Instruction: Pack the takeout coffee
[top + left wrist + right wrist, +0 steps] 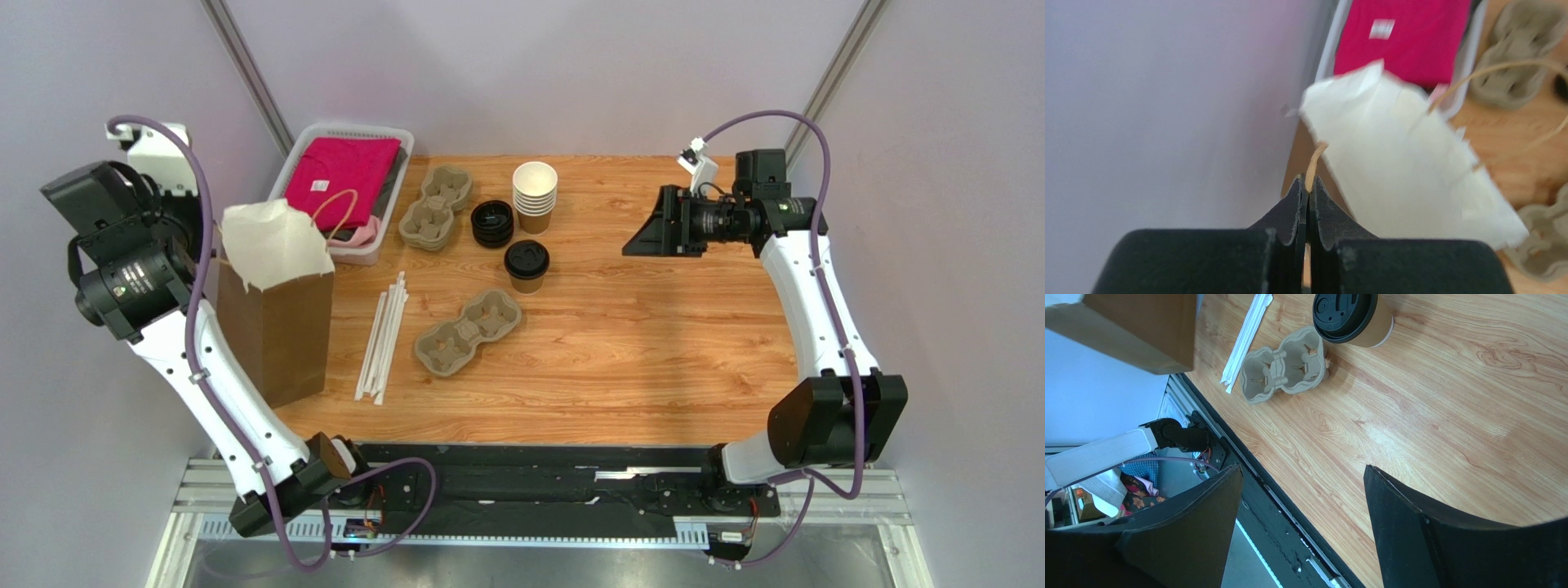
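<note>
The table (638, 368) carried a brown paper bag (280, 331) upright at its left edge, apparently ready for loading. Just behind a pulp carrier (467, 331) stood the takeout coffee (526, 263), lidded and untouched. The left tool (1308, 191) was clamped on the bag's handle (1313, 162), probably to move it. The right tool (1301, 471) hovered with its jaws apart and empty.

Takeout coffee (528, 267) brown, lid (526, 256) black; bag (280, 333) brown; cloth (350, 172) magenta; table (662, 343) woodgrain
</note>
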`<state>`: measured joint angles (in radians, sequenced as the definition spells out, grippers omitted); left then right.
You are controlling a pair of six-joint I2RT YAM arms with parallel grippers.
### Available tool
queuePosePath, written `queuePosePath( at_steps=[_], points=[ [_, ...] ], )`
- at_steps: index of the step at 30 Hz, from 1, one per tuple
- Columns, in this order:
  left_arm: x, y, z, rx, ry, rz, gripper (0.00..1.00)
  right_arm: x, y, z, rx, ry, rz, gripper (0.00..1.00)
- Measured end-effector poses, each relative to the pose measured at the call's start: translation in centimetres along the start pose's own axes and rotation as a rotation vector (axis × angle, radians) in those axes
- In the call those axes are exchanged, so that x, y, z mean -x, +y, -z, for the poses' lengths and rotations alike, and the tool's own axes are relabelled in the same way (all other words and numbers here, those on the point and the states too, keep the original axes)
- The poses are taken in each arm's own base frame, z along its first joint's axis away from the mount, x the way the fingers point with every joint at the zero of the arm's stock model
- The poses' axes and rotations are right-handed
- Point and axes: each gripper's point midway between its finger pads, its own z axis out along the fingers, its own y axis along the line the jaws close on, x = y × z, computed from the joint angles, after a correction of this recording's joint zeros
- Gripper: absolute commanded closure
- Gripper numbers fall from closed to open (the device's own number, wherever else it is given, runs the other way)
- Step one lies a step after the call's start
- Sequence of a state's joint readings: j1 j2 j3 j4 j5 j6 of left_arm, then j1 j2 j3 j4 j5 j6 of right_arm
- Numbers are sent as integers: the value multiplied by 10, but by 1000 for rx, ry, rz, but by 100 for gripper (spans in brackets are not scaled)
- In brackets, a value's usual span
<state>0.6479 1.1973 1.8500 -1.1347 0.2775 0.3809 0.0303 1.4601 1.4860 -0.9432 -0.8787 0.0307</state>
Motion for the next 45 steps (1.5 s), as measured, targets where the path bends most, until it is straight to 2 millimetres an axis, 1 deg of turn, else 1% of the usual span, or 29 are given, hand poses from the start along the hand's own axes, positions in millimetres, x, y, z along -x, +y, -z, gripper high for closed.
queuePosePath(
  at_steps=[3,4,5,8,10,13,17,19,25,26,28,30,32,35,37,40,42,45],
  points=[
    [59,-18,28,-62,-192,-41,100,3,1,2,-4,-7,-2,23],
    [76,-26,39,-90,-253,-54,100,5,1,4,-6,-14,-1,23],
    [97,-39,51,-139,-325,-70,100,9,2,6,-8,-23,3,23],
    [136,-71,77,-264,-466,-79,100,19,1,14,-19,-56,3,23],
    [157,-97,94,-383,-544,-60,100,23,-3,19,-31,-74,-7,23],
    [174,-129,109,-553,-605,5,100,26,-8,24,-47,-88,-25,23],
    [185,-170,121,-761,-622,90,100,27,-12,32,-67,-106,-44,23],
    [194,-195,127,-880,-629,118,100,27,-12,39,-82,-121,-53,23],
    [221,-255,141,-1136,-635,189,100,29,-12,66,-130,-187,-69,24],
    [225,-268,146,-1187,-633,195,100,30,-13,71,-139,-199,-75,24],
    [227,-294,148,-1262,-610,205,100,32,-16,81,-162,-228,-94,24],
    [227,-325,150,-1336,-578,215,100,34,-22,92,-188,-261,-118,24],
    [220,-358,149,-1390,-531,224,100,35,-28,102,-212,-289,-147,24],
    [205,-405,144,-1453,-460,226,100,35,-39,117,-248,-321,-192,25],
    [193,-435,136,-1480,-397,239,100,34,-44,126,-266,-338,-219,25],
    [179,-472,123,-1522,-299,292,100,31,-47,134,-281,-351,-242,25],
    [168,-499,110,-1547,-216,346,100,30,-46,138,-290,-364,-248,25],
    [156,-531,93,-1564,-125,405,100,27,-44,143,-290,-382,-253,25]
  ],
)
